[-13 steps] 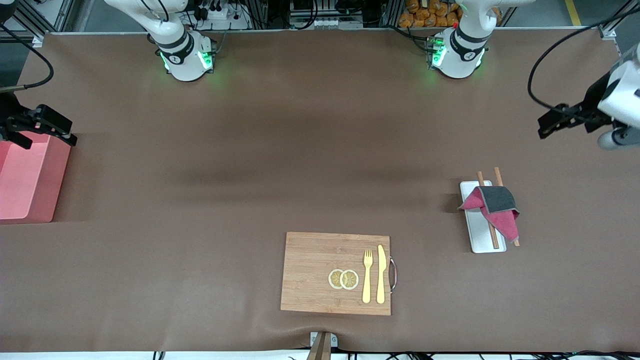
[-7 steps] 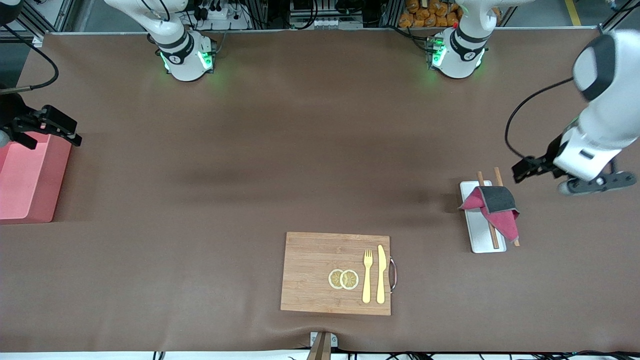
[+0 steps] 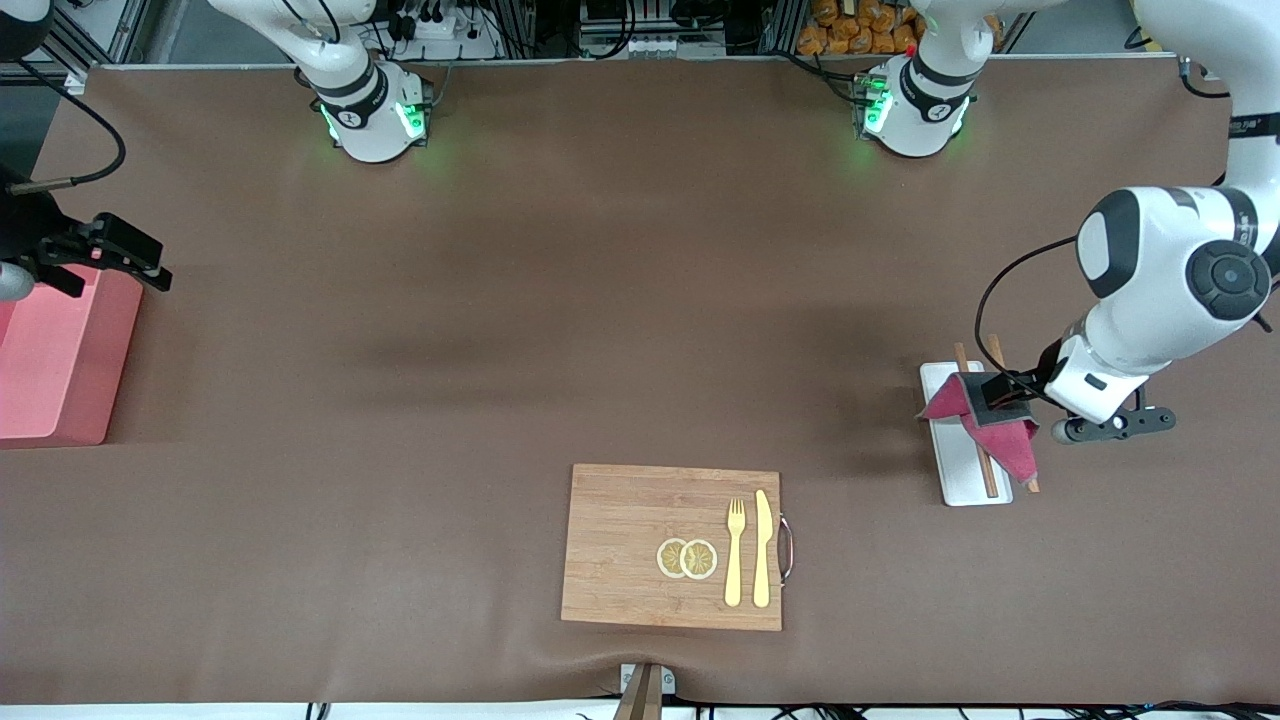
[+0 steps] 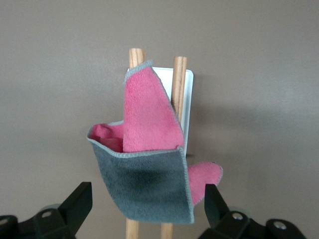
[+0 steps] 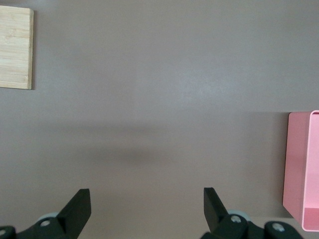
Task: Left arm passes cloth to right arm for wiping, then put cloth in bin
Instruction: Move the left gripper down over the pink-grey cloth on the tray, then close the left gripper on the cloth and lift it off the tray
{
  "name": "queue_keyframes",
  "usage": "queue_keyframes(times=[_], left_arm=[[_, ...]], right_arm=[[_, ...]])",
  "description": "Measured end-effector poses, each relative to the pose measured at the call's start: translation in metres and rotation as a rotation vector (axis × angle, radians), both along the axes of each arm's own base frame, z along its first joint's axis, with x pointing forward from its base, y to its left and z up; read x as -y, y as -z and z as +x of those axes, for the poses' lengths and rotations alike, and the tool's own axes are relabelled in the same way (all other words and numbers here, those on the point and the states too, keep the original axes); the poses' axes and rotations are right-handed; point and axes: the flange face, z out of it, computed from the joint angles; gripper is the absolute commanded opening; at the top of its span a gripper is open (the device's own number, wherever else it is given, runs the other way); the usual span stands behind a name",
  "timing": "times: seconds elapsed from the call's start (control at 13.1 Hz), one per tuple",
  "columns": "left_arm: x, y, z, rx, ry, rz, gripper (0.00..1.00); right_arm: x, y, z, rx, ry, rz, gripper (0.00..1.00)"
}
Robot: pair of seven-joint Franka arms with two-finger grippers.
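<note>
Left end effector (image 3: 1000, 392) now over cloth (image 3: 990, 425)

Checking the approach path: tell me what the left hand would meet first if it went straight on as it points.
Probably the cloth: the open left hand points at its grey fold, draped over the chopsticks.

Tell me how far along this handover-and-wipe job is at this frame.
Nothing is finished. The cloth lies folded over two wooden sticks on the white tray. In hand: the left gripper is over the cloth, fingers open on either side of it, not closed. The right gripper waits open over the bin. Left: grasp, pass, wipe, then drop the cloth in the bin.
</note>
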Motion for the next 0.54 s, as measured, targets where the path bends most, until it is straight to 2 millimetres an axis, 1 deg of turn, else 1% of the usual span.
queue_keyframes(times=[0.08,0.31,0.54], left_arm=[[-0.001,0.005,0.001,-0.006,0.0,-0.001,0.8],[-0.002,0.017,0.002,-0.026,-0.003,-0.002,0.74],[-0.007,0.024,0.004,-0.035,-0.007,0.0,0.67]], right_arm=[[0.0,0.0,0.0,0.0,0.0,0.0,1.0],[-0.001,0.002,0.001,-0.003,-0.002,0.0,1.0],[-0.001,0.003,0.001,-0.006,-0.002,0.0,1.0]])
